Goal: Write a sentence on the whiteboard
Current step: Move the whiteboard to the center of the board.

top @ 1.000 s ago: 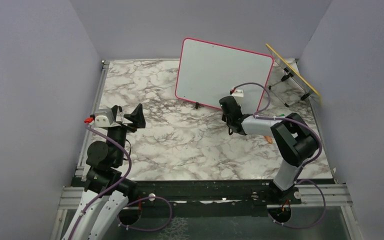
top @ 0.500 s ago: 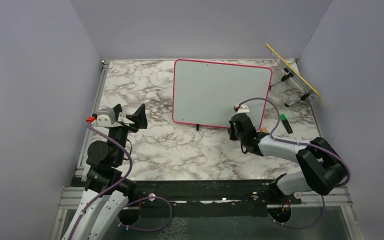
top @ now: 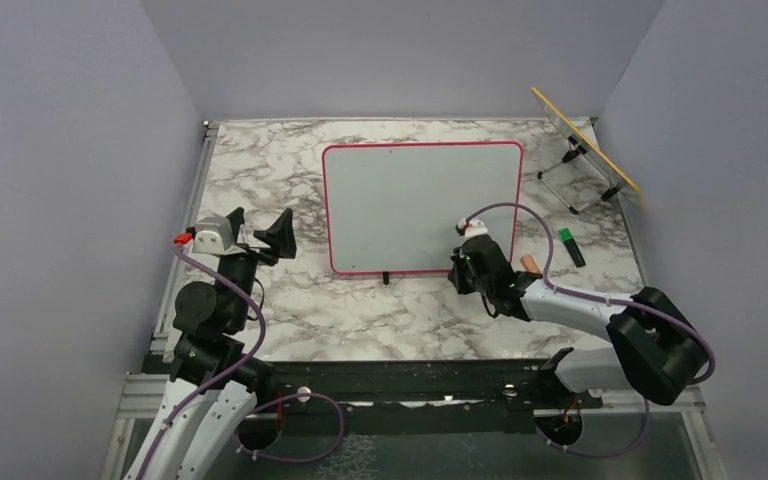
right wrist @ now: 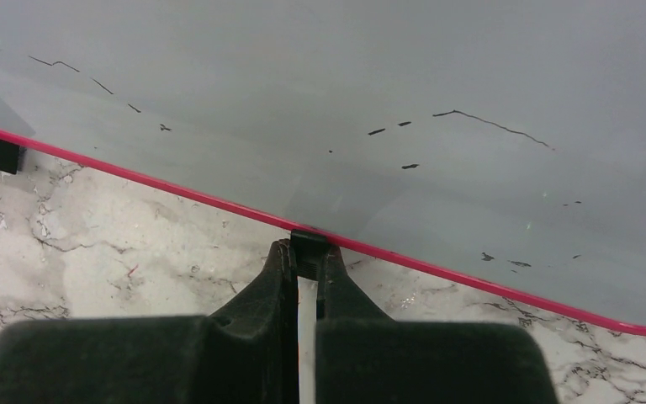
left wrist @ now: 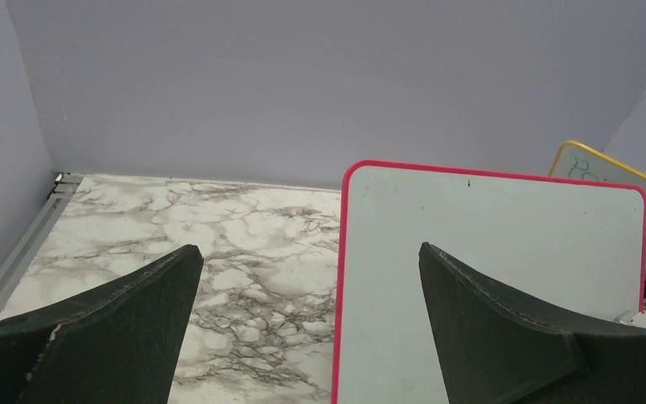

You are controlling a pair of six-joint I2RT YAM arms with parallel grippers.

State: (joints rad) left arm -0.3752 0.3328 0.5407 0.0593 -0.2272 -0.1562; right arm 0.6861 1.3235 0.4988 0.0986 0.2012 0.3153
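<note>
At the left, your left gripper [top: 258, 232] hung above the marble table [top: 290, 165], jaws spread wide and gripping nothing. At the centre, the whiteboard [top: 410, 200] sat on the table, its pink-red frame square to the table edges. Faint black marker flecks [right wrist: 488, 124] dotted its surface. Your right gripper [right wrist: 305, 250] was pinched tight on a small black foot [right wrist: 307, 239] on the board's near edge, close to the right corner. Further right, a green-capped marker [top: 571, 247] lay on the table, apart from the board. In the far right corner, a yellow-edged panel [top: 585, 135] leaned on its wire stand [top: 563, 180].
</note>
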